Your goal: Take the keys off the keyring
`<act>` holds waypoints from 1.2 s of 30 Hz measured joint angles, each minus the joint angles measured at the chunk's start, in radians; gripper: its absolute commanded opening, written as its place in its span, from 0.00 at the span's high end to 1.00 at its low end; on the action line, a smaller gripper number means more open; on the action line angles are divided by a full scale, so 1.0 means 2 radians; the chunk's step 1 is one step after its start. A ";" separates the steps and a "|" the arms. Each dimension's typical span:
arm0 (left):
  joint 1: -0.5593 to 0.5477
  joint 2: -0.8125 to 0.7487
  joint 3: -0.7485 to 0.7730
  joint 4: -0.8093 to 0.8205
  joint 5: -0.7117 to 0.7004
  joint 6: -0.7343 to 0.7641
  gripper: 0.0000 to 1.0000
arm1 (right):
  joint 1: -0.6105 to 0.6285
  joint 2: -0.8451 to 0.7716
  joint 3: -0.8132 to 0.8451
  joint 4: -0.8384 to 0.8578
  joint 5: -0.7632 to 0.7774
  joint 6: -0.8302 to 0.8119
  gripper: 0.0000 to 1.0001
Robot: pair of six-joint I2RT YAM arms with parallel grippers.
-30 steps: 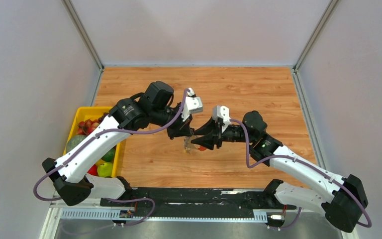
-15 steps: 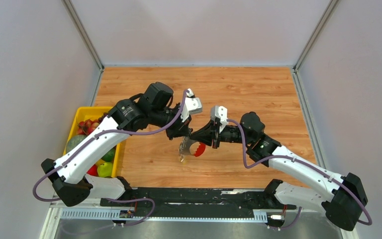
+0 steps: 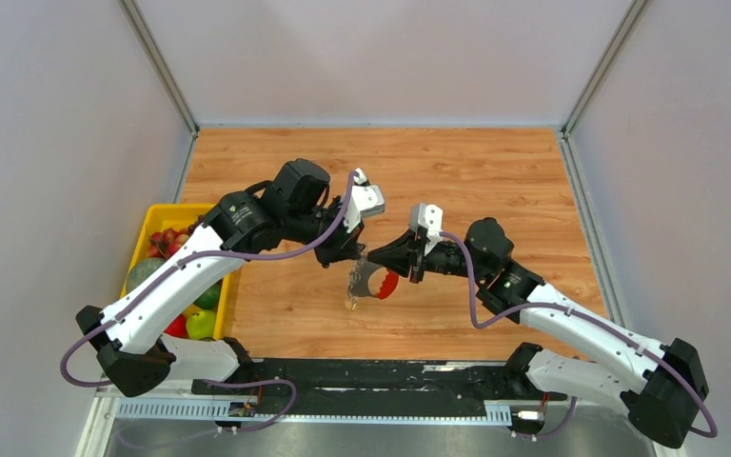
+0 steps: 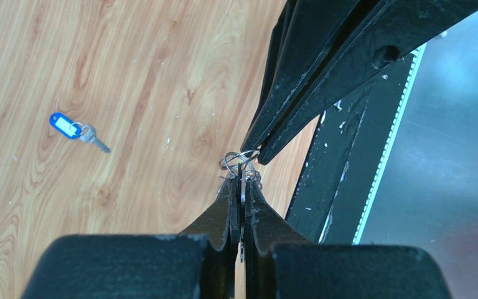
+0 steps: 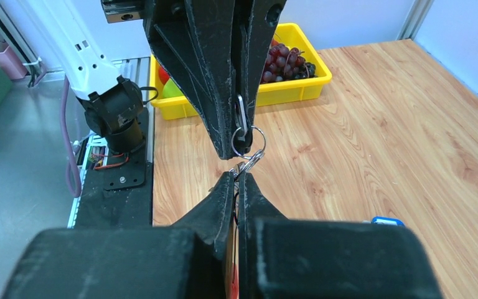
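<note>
The key bunch [image 3: 365, 281] hangs in the air between my two grippers, above the wooden table. My left gripper [image 4: 241, 182] is shut on the grey metal keyring [image 5: 241, 114], which sticks up thin between its fingers. Small wire rings [image 4: 239, 161] link it to the part that my right gripper [image 5: 237, 177] is shut on. Orange and red show between the right fingers. The red curved piece [image 3: 388, 284] hangs under the right gripper's tip. One key with a blue tag [image 4: 68, 126] lies loose on the table and also shows in the right wrist view [image 5: 386, 221].
A yellow bin [image 3: 148, 231] of fruit stands at the table's left edge; its grapes [image 5: 286, 59] show in the right wrist view. The black rail [image 3: 371, 376] with the arm bases runs along the near edge.
The left gripper stays shut on the bunch, and the right gripper has closed on it. The right gripper has shifted slightly, and the bunch has swung so the red piece and the grey part now hang in plain sight below the fingertips.
</note>
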 measured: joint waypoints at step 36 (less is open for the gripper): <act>0.039 -0.034 -0.034 0.028 0.046 -0.013 1.00 | 0.000 -0.035 -0.026 0.006 0.004 -0.019 0.61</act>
